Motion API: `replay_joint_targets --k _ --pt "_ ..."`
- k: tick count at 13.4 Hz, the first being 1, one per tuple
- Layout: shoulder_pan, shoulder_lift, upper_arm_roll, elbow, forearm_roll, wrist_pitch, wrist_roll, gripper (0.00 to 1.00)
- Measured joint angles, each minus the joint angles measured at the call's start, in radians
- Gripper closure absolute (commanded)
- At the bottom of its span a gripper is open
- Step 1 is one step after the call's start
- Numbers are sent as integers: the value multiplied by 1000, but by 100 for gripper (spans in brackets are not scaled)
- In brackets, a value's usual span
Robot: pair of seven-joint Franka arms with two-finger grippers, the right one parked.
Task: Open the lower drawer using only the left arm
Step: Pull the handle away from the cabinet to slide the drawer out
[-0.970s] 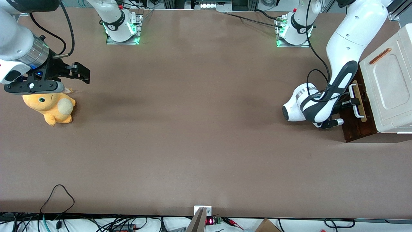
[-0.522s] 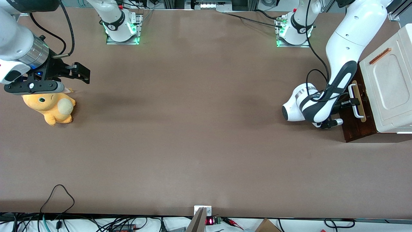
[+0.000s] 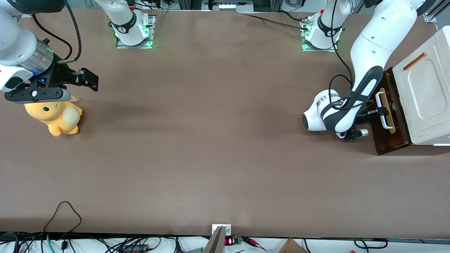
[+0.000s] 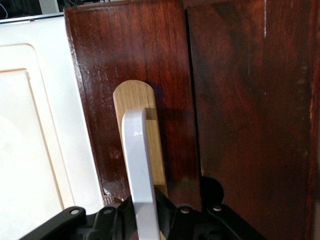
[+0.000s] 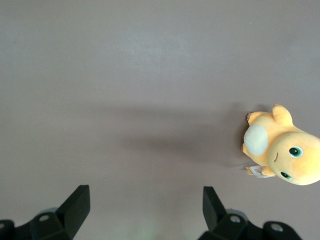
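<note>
A wide stretch of bare brown surface (image 3: 218,147) is seen nearest the front camera. Farther in, toward the working arm's end, the white jointed left arm (image 3: 365,63) is bent low, and its black two-finger tool (image 3: 381,112) is closed on the white bar handle (image 3: 383,109) of the dark brown wooden lower drawer (image 3: 388,138). The drawer front is drawn slightly out from under the white cabinet top (image 3: 423,95); compared with a second ago, handle and tool are shifted toward the table's middle. In the left wrist view the handle (image 4: 137,170) on its tan strip (image 4: 135,97) is shown close, gripped at its middle. An orange plush toy (image 3: 56,117) is seen toward the parked arm's end.
</note>
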Motion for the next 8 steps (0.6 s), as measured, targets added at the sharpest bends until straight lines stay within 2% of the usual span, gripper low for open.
replay_joint_targets --k 8 --pt "-72 22 -2 36 -44 -26 -1 100"
